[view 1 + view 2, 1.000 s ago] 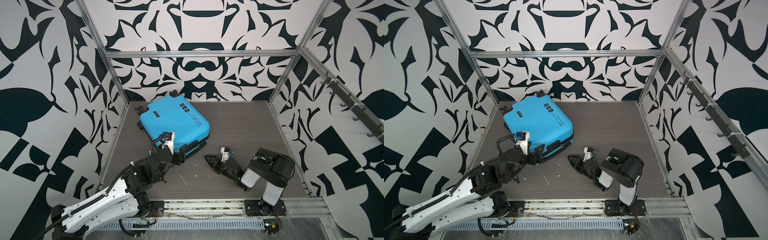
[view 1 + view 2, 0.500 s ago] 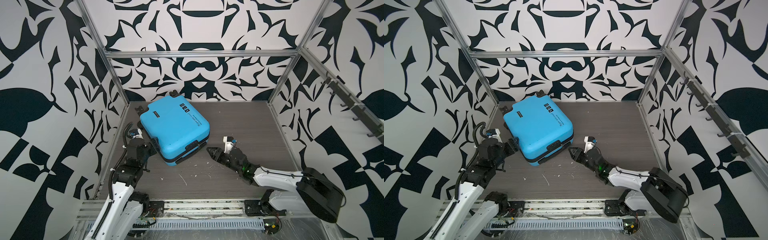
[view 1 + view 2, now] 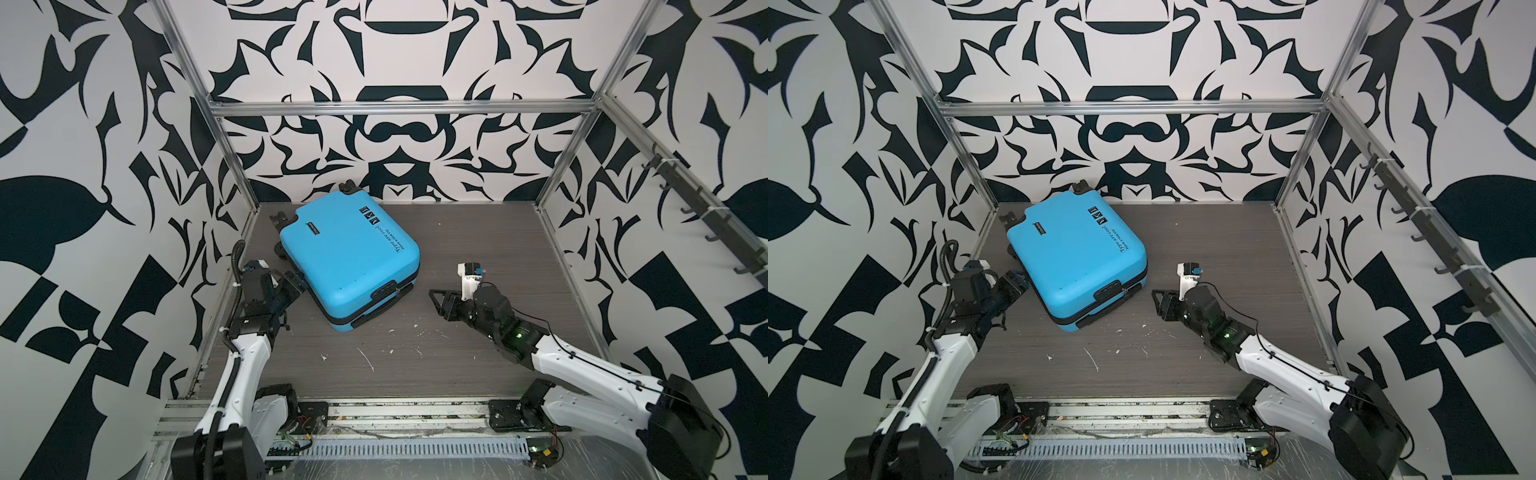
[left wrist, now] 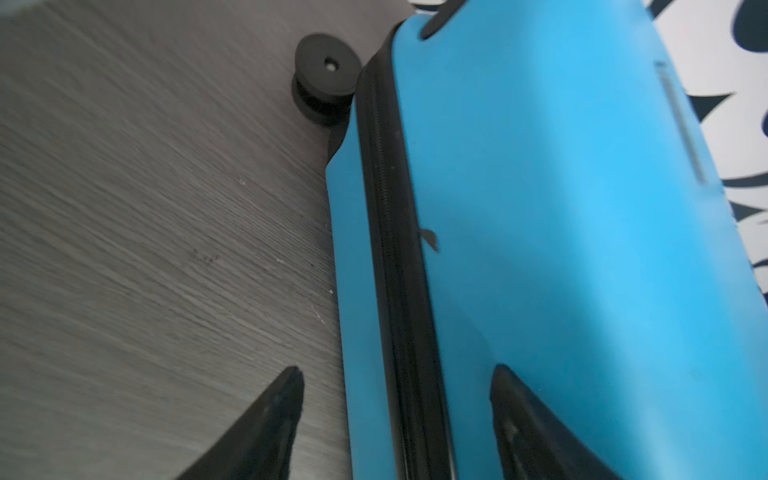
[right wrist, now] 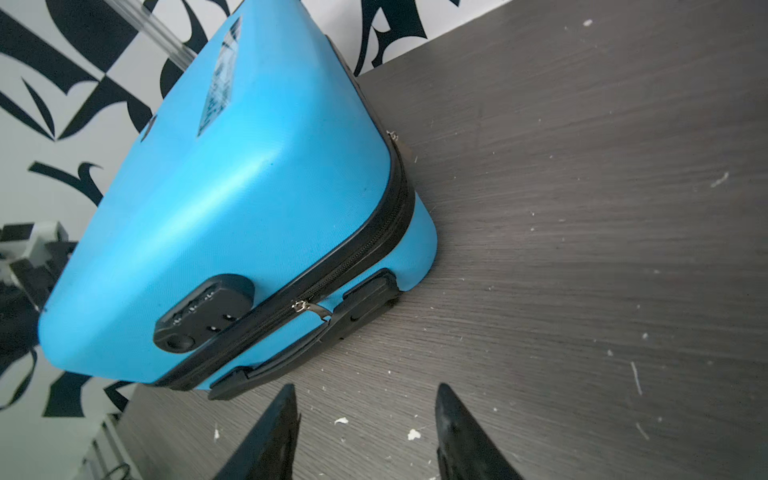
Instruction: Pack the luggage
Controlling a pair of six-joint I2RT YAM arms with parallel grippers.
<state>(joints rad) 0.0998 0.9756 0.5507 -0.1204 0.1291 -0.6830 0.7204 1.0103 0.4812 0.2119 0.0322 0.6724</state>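
**Blue case lies shut between two open grippers**

The luggage (image 3: 349, 257) lies flat on its broad side on the dark wood-grain table (image 3: 478, 249). It sits toward the back left corner, turned at an angle to the black-and-white patterned walls (image 3: 399, 137). Both top views show it (image 3: 1077, 257) closed, blue shell up. Small black lettering (image 3: 392, 243) runs across the top face, and a black wheel (image 3: 277, 218) sticks out at the far end.

The left gripper (image 3: 297, 282) sits low at the case's left side, just beside it. In its wrist view the fingers (image 4: 270, 415) are spread wide. One shows over bare table and the other over the blue shell (image 4: 561, 249), with the black zipper band (image 4: 386, 208) running up between them. It is released and clamps nothing. I can't tell whether the tips touch the shell.

The right gripper (image 3: 440, 297) hangs over open table, near the case's front right corner but apart from it. In its wrist view the gripper (image 5: 365, 386) has its jaws parted, with only tabletop between them, so it holds nothing. Ahead of it is the case's near side, with a black combination lock (image 5: 199, 311) on the upper shell. A silver zipper pull (image 5: 309, 307) hangs just beside the lock, and a black handle (image 5: 307, 345) lies along the lower shell. White flecks (image 3: 368, 359) are scattered over the table in front of the case.
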